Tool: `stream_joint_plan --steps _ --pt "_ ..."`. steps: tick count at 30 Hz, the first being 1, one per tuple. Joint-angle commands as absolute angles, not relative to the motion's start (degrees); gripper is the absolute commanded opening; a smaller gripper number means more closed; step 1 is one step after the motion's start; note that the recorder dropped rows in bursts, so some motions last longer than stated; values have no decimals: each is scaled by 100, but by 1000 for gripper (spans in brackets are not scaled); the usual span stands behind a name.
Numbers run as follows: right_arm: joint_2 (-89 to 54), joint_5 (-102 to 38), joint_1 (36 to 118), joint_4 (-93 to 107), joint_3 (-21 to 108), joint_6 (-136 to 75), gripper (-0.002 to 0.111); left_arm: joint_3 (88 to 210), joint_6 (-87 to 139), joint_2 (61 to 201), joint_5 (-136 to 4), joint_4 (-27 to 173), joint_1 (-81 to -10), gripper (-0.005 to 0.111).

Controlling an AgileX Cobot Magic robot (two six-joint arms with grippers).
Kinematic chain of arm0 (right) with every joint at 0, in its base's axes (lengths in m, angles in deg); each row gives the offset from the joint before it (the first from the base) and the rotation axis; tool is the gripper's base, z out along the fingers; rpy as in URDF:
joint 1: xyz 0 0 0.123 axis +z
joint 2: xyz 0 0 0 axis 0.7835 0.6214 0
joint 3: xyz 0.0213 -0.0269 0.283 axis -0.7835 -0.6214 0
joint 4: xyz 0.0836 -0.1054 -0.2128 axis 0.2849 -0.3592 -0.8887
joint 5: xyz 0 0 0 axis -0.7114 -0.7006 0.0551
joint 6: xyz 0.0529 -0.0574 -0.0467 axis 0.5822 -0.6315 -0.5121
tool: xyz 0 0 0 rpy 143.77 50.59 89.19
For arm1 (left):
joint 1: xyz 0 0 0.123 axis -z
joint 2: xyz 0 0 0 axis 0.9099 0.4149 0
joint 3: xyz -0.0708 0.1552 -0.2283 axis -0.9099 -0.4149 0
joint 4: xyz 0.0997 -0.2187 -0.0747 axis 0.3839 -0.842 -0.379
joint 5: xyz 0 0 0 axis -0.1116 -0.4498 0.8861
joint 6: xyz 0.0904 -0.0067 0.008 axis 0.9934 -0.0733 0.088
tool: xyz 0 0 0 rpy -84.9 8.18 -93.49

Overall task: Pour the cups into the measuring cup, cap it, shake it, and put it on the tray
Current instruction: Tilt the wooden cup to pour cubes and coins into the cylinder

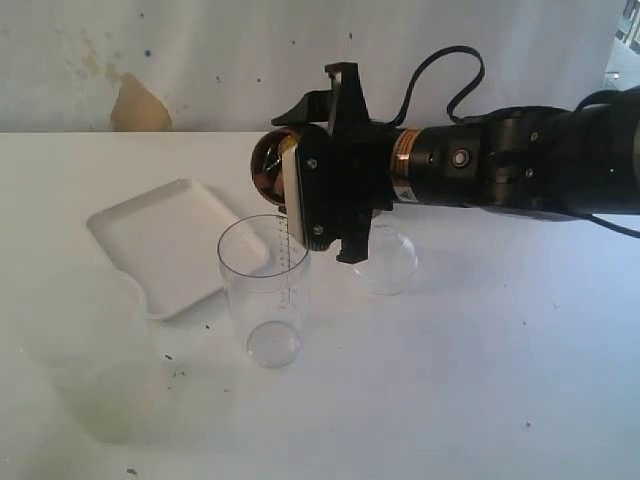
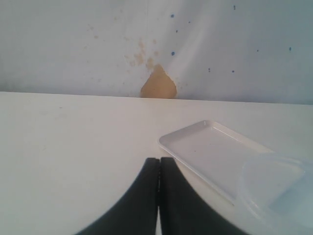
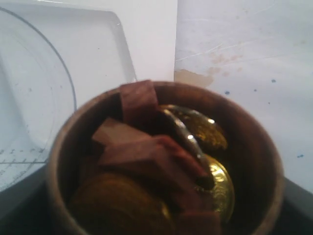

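1. One measuring cup [image 1: 265, 290] stands upright and uncapped on the table [image 1: 480, 380]. It looks empty, and its open mouth is ready to catch a pour.
2. One wooden cup [image 1: 266, 160] hangs directly above the measuring cup's rim, tipped on its side with its mouth facing away from the arm. I take that tilt to be the start of the pour. The right gripper [image 1: 300, 165] is clamped across the cup's body, its jaws spread wide around it.
3. Inside the wooden cup the right wrist view shows its load not yet tipped out: at least three reddish-brown blocks [image 3: 142, 147] and a few shiny gold pieces [image 3: 215, 181]. I cannot count them exactly.
4. One tray [image 1: 165, 240] lies flat just behind and beside the measuring cup on the far side from the arm, presumably waiting for the finished mix.
5. One clear dome cap [image 1: 386, 262] sits on the table near the measuring cup, under the arm, handy for capping.
6. Zero steel tumblers are in sight.
7. One left gripper [image 2: 159, 196] waits well back from the measuring cup, fingers pressed together on nothing.
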State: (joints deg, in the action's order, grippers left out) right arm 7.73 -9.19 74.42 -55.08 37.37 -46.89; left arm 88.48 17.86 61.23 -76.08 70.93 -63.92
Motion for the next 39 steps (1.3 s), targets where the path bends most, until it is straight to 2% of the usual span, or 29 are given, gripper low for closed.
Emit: stream_joint_plan --steps 1,10,39 --pt "756 -826 7444 -5500 3791 -4951 0 8829 1772 6102 -7567 7065 -6412 1" --pt "756 -826 7444 -6007 3791 -5247 0 8829 1772 6102 -7567 7065 -6412 1" --pt "756 -806 7444 -5952 3953 -5980 0 8829 1772 6102 -7567 7065 -6412 1"
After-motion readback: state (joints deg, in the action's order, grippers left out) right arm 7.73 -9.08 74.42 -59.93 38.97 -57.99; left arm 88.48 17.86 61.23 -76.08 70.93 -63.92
